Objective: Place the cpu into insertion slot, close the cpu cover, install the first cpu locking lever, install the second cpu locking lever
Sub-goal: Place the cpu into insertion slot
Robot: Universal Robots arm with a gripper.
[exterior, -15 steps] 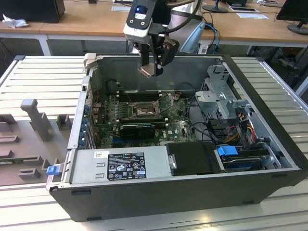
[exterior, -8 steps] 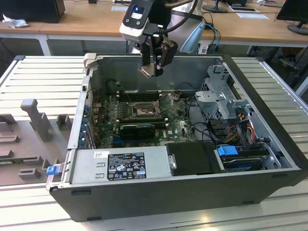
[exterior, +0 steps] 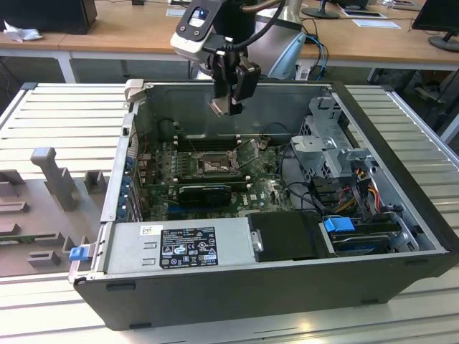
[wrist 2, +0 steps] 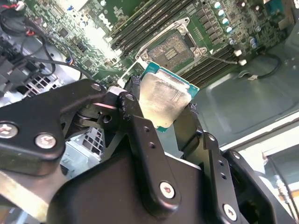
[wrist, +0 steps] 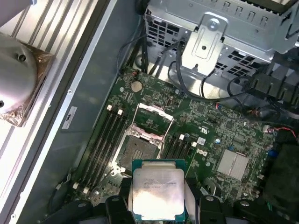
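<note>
Where open black metal computer case (exterior: 179, 287) sits on ribbed grey surface (exterior: 64, 115), square black-edged insertion slot (exterior: 213, 163) in its green motherboard (exterior: 161, 179) lies uncovered. Above it, well clear, small flat silvery-topped square cpu (exterior: 218, 107) is pinched edgewise between fingers of black hand (exterior: 228, 109).

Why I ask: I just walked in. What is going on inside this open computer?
The robot arm's tool holds the cpu by its edges, hanging above the motherboard in the open computer case. The insertion slot lies empty below, its cpu cover apparently swung open. The cpu is not seated yet.
</note>
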